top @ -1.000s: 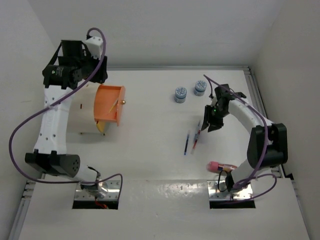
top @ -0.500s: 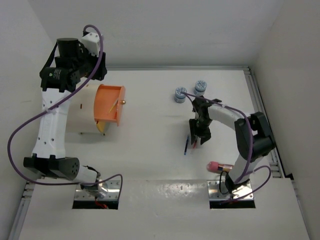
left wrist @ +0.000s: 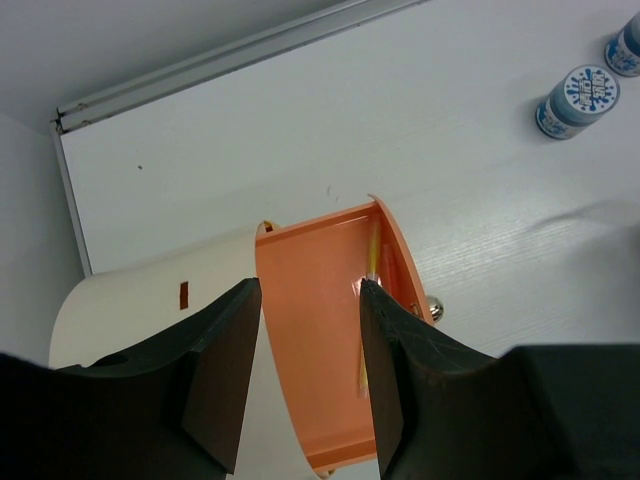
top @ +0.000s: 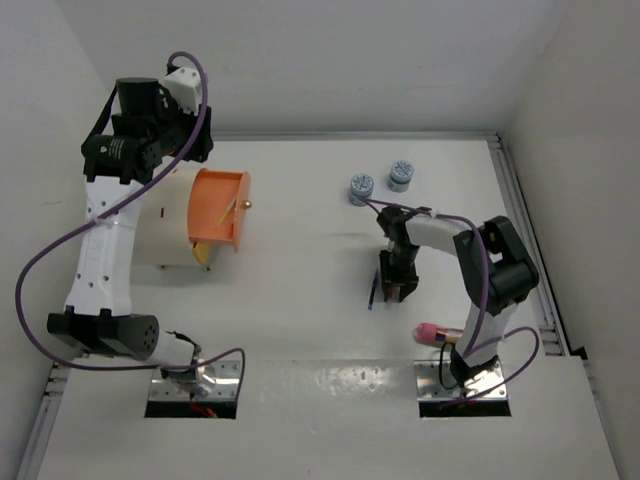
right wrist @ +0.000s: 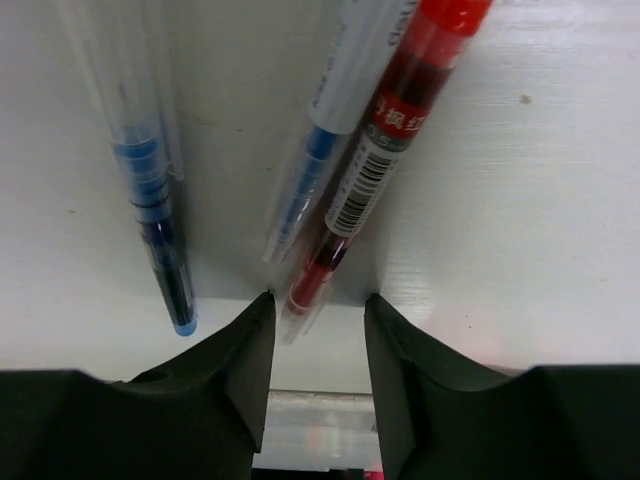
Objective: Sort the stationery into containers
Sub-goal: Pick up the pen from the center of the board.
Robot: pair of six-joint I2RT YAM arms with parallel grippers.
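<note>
My right gripper (top: 397, 290) (right wrist: 318, 310) is open and low on the table. Its jaws straddle the tip of a red pen (right wrist: 400, 110), with a blue pen (right wrist: 325, 130) lying against it. Another blue pen (right wrist: 150, 200) (top: 372, 292) lies apart to the left. My left gripper (left wrist: 308, 370) is open and empty, high above the cream drum (top: 160, 235) (left wrist: 150, 300). The drum's orange drawer (top: 220, 208) (left wrist: 320, 330) is pulled out and holds a yellow pen (left wrist: 368, 310).
Two round blue-and-white pieces (top: 361, 188) (top: 400, 175) stand at the back, beyond the right gripper. A pink-and-tan cylinder (top: 440, 333) lies by the right arm's base. A metal rail (top: 520, 220) edges the table's right side.
My right gripper has swung left and toward the near edge, and has come down over the pens. My left arm shifted slightly above the drum.
</note>
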